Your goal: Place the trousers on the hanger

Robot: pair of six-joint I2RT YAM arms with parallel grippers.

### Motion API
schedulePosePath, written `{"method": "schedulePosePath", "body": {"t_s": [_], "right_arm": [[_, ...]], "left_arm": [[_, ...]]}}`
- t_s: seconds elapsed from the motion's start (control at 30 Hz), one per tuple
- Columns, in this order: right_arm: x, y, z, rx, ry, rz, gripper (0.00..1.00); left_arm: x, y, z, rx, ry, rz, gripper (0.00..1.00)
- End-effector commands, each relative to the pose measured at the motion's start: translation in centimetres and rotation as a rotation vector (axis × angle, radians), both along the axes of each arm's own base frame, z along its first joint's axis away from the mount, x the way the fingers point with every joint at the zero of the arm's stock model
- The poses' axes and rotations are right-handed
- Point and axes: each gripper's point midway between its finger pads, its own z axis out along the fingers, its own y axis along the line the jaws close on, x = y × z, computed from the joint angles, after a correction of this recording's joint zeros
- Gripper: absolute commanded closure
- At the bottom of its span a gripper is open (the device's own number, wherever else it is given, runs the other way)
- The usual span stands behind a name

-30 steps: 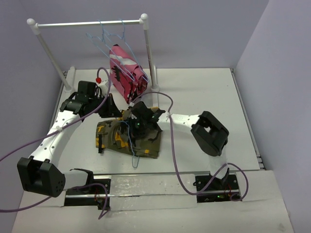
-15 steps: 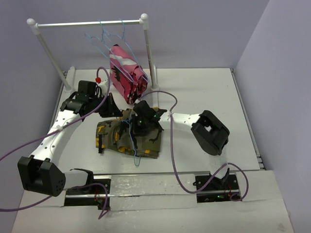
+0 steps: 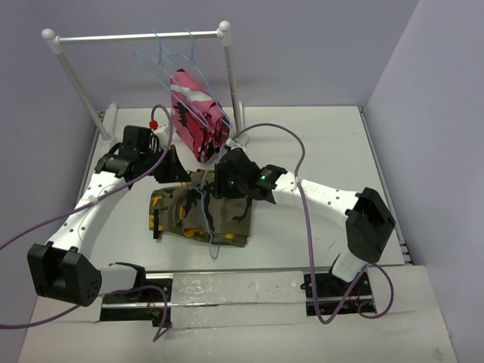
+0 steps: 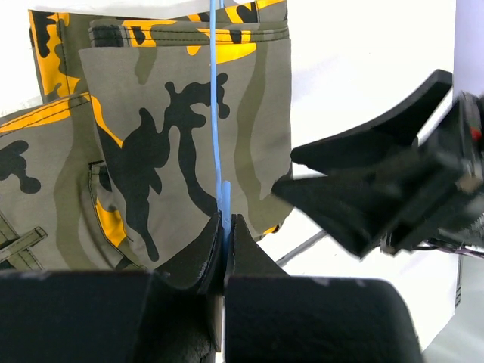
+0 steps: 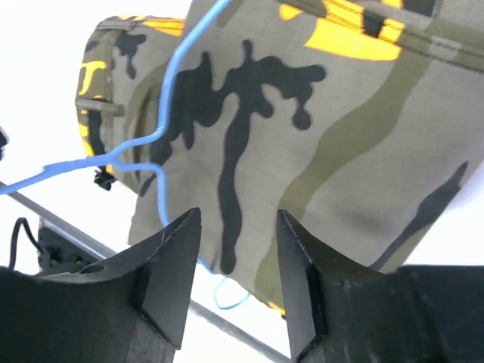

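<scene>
1. Table [image 3: 318, 144]: a white work surface. Both of my arms reach over its left-centre area.
2. Rail stand [image 3: 136, 36]: white, at the far left of the table. It carries a pink camouflage garment [image 3: 197, 117] on one hanger, with a few spare hangers [image 3: 162, 57] of light-blue wire beside it.
3. Trousers [image 3: 178, 215]: olive with black and orange-yellow patches. They lie folded flat on the table, on the near side of the rail stand and under my two grippers.
4. Hanger [image 4: 215, 113]: thin light-blue wire held up in the air over the trousers. One shoulder end reaches past the near edge of the cloth.
5. Left gripper [image 4: 224, 224]: my fingers are pressed together on the hanger wire. They pinch it at the far edge of the trousers.
6. Right gripper [image 5: 234, 219]: my fingers are spread partway and hold nothing. They sit over the far right part of the trousers, with camouflage cloth showing in the gap between them. The hanger wire runs just beside one finger. The wrist view does not settle whether the tips touch the cloth.
</scene>
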Motion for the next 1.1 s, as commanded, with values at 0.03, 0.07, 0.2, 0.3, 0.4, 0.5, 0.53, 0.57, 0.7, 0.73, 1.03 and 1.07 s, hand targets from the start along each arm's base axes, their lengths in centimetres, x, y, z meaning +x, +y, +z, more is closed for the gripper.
{"method": "schedulePosePath", "body": {"t_s": [0.03, 0.07, 0.2, 0.3, 0.4, 0.5, 0.53, 0.57, 0.7, 0.73, 1.03, 1.07], "right_arm": [[-0.8, 3.8, 3.9, 0.067, -0.132, 0.045, 0.43], [-0.8, 4.4, 3.9, 0.060, -0.138, 0.047, 0.42], [0.0, 5.9, 2.6, 0.008, -0.126, 0.012, 0.43], [0.4, 6.1, 0.9, -0.034, -0.105, -0.011, 0.45], [0.8, 6.1, -0.1, -0.054, -0.090, -0.037, 0.46], [0.9, 6.5, -1.0, -0.057, -0.072, -0.044, 0.49], [0.9, 6.6, -1.1, -0.059, -0.067, -0.048, 0.50], [0.9, 6.6, -1.2, -0.062, -0.065, -0.048, 0.51], [1.3, 6.5, -1.7, -0.074, -0.064, -0.064, 0.75], [1.3, 6.2, -2.0, -0.075, -0.052, -0.068, 0.83], [1.5, 2.4, -3.4, 0.064, 0.066, -0.139, 1.00], [1.5, 2.2, -3.2, 0.086, 0.069, -0.135, 1.00]], "left_arm": [[1.3, -1.2, 3.2, -0.049, -0.100, -0.022, 1.00], [1.3, -1.3, 3.3, -0.052, -0.102, -0.026, 1.00], [1.4, -1.5, 3.6, -0.058, -0.109, -0.027, 1.00], [1.4, -1.6, 3.8, -0.055, -0.116, -0.029, 1.00], [1.4, -1.6, 3.8, -0.056, -0.119, -0.027, 1.00], [1.4, -1.6, 3.6, -0.055, -0.118, -0.026, 1.00], [1.3, -1.7, 3.6, -0.054, -0.116, -0.029, 1.00], [1.4, -1.6, 3.6, -0.053, -0.118, -0.028, 1.00], [1.3, -1.8, 3.7, -0.058, -0.122, -0.040, 1.00], [1.2, -1.9, 3.6, -0.059, -0.122, -0.049, 0.97], [0.6, -2.6, 4.4, -0.088, -0.149, -0.129, 0.23], [0.6, -2.7, 4.5, -0.089, -0.152, -0.133, 0.17]]}}
